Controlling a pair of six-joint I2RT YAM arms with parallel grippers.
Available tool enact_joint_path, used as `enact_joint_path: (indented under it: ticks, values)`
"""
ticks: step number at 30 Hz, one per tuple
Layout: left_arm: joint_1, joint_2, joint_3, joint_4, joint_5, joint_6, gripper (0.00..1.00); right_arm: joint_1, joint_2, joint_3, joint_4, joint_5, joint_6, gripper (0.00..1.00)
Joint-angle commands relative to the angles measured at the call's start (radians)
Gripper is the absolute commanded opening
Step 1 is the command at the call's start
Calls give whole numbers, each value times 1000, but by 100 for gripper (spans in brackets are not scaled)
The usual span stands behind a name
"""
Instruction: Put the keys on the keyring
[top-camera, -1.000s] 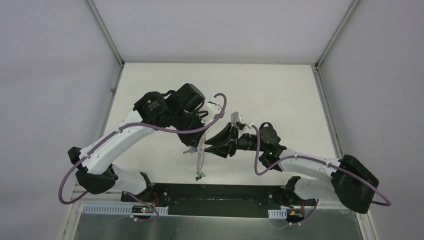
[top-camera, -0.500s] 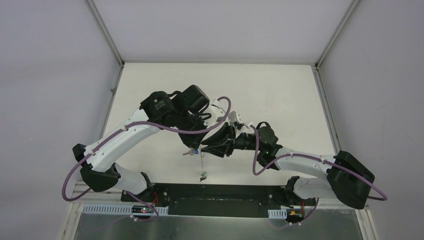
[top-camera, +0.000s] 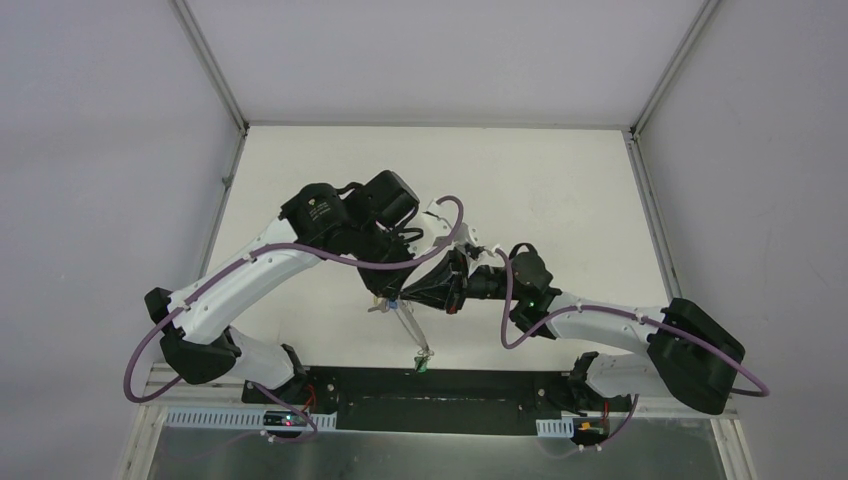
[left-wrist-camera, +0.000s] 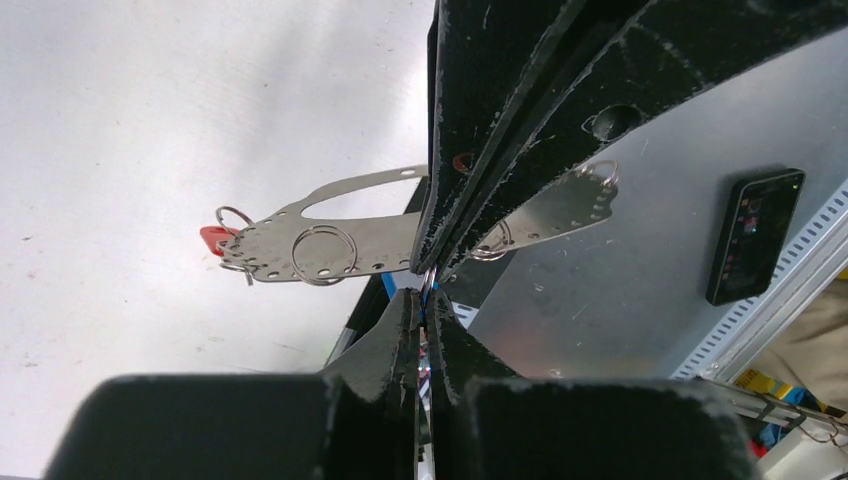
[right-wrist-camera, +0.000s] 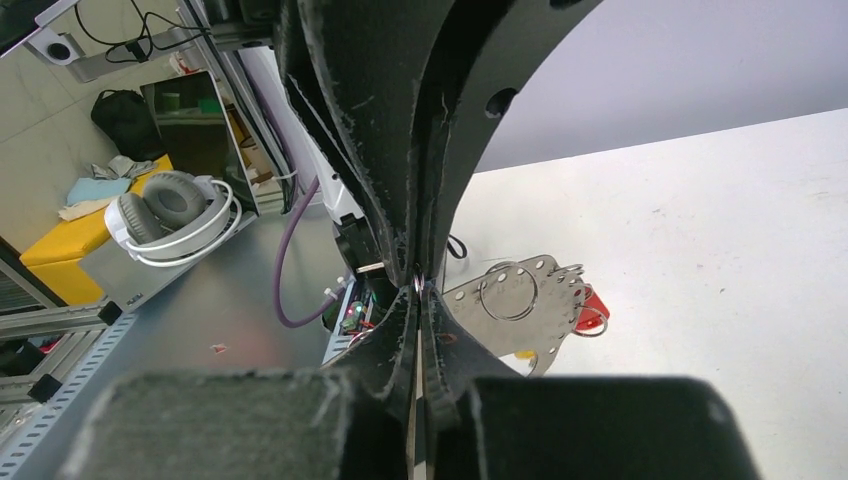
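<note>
While both arms meet tip to tip above the table (top-camera: 540, 190), step in hand: judged to be working a key onto a split ring (right-wrist-camera: 416, 284) at the keyring's rim.
Left gripper (left-wrist-camera: 423, 297): jaws pressed together, apparently pinching the keyring (left-wrist-camera: 385, 240) at its rim.
Right gripper (right-wrist-camera: 415, 290): jaws fully together at the same spot; what it grips, if anything, cannot be told.
Keyring position: off the table, hanging from the pinch point, red tag (left-wrist-camera: 212, 238) at one end, green tag (top-camera: 422, 361) lowest.
Next move: likely calls for a steady right hold while the left lets go; slip risk judged high.
</note>
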Motion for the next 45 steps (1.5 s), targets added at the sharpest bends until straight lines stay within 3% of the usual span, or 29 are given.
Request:
enact_joint_path:
  ticks: [1, 3, 11, 16, 24, 32, 38, 45]
  values:
    - [-16, -36, -13, 71, 22, 5, 0, 9, -3, 42, 76, -27, 2, 0]
    - [-16, -53, -29, 92, 6, -1, 3, 8, -5, 35, 86, -23, 3, 0]
    - [-16, -201, -128, 278, -51, -110, 51, 8, -20, 6, 117, -9, 24, 0]
    - [-11, -312, -223, 413, -93, -172, 65, 9, -39, -8, 115, 6, 24, 0]
    - [2, -527, -427, 604, -38, -170, 65, 9, -57, -17, 99, 15, 21, 0]
    - [2, -749, -683, 786, 88, 83, 61, 9, -63, -19, 94, 12, 25, 0]
    - [1, -763, -772, 815, 111, 299, 54, 9, -68, -24, 90, 15, 26, 0]
    - [2, -758, -779, 863, 25, 369, 44, 9, -67, -25, 87, 17, 26, 0]
